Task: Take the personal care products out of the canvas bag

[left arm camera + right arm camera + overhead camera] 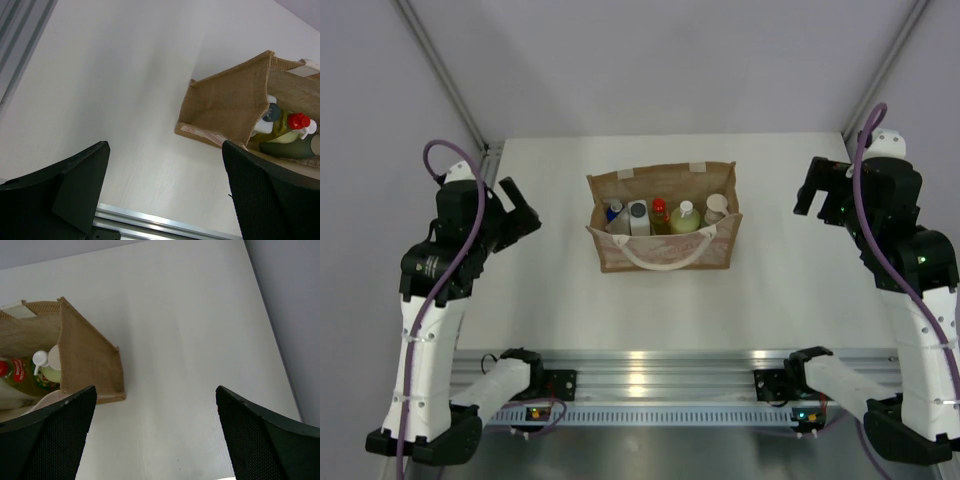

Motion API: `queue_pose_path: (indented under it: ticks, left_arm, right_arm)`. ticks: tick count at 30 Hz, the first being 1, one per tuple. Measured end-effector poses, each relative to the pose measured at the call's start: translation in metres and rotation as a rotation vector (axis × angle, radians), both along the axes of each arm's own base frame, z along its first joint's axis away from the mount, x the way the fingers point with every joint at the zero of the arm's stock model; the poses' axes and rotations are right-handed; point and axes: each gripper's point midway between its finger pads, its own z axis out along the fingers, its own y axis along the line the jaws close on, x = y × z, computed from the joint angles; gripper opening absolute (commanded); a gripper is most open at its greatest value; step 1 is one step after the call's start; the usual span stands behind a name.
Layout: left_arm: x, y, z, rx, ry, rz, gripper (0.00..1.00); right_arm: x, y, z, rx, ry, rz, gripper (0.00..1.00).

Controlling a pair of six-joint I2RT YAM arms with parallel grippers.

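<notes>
Bag (616, 256): tan, upright and open-topped, at the centre of the white surface (540, 300).
Bottles: five stand inside the bag in a row from 9 to 3 o'clock: blue top (614, 211), grey cap (639, 211), red cap (659, 205), green pump (685, 218), white cap (717, 204).
Left fingers (525, 212): at the bag's 9 o'clock, well apart from it, spread wide, holding nothing.
Right fingers (807, 195): at the bag's 3 o'clock, well apart, spread wide, holding nothing.

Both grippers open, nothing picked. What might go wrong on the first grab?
The bottles stand packed in a tight row inside the canvas bag; reaching in may topple neighbours.
Neither the left gripper nor the right gripper holds the soft bag, so lifting a bottle might drag it.
</notes>
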Motion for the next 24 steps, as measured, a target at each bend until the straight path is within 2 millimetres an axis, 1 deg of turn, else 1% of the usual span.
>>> queue_pose_path:
  ticks: [5,9,12,18,20,24]
  left_arm:
    - [0.002,-0.009,0.0,-0.112,0.005,0.046,0.99]
    - [0.005,-0.029,-0.004,-0.282,0.036,0.073,0.99]
    - [0.008,-0.045,-0.019,-0.405,0.104,0.096,0.99]
    - [0.006,-0.069,-0.066,-0.567,0.273,0.176,0.99]
    - [0.003,-0.08,-0.073,-0.596,0.304,0.178,0.99]
    - [0.003,-0.117,-0.075,-0.616,0.329,0.126,0.99]
  right_arm:
    - [0.0,0.001,0.0,0.003,-0.001,0.001,0.99]
    - [0.0,0.006,-0.001,0.015,0.003,0.027,0.99]
    - [0.003,0.019,-0.004,0.047,0.021,0.087,0.99]
    - [0.012,0.047,-0.018,0.124,0.091,0.199,1.0]
    - [0.015,0.058,-0.024,0.149,0.119,0.242,0.99]
    - [0.015,0.071,-0.027,0.185,0.143,0.299,0.99]
